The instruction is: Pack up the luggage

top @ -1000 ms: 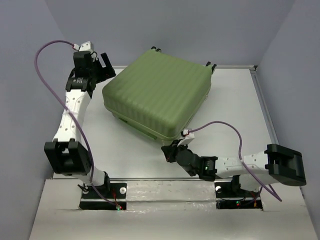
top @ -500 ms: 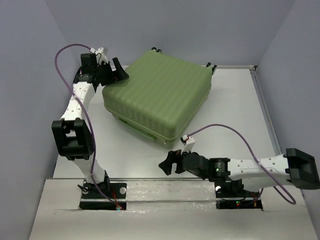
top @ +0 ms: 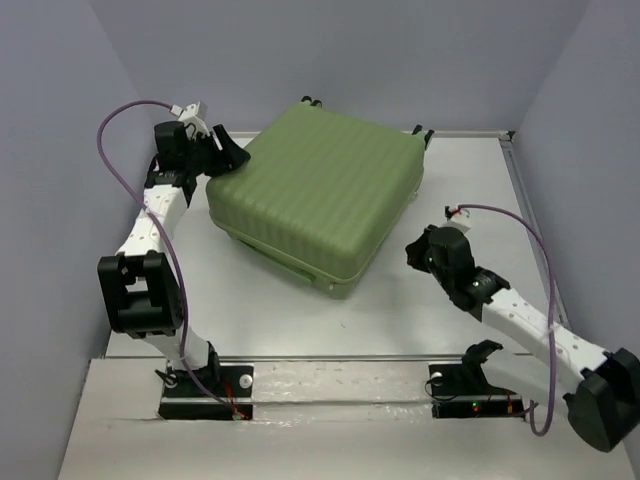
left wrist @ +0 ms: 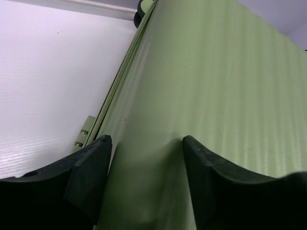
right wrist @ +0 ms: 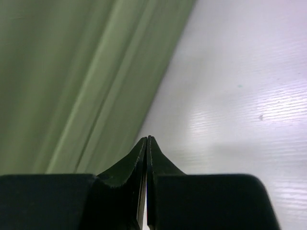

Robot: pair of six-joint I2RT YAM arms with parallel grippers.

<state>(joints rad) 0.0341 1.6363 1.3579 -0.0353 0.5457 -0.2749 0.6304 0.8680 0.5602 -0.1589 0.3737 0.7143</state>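
The luggage (top: 315,190) is a large light green ribbed hard-shell suitcase lying closed on the white table, turned at an angle. Small black wheels (top: 310,99) show at its far edge. My left gripper (top: 222,155) is open at the suitcase's left corner, its fingers (left wrist: 91,163) spread over the shell's edge (left wrist: 192,96). My right gripper (top: 415,250) is shut and empty, just off the suitcase's right side; the shell's side (right wrist: 72,76) fills the left of the right wrist view, and the gripper (right wrist: 147,140) points toward it.
The white table (top: 470,190) has a raised rim at the right and back. Grey walls close in on three sides. The arm bases (top: 205,385) sit on a rail at the near edge. A purple cable loops over each arm.
My right arm has swung from the suitcase's near corner out to its right side. My left gripper has moved in onto the suitcase's left corner.
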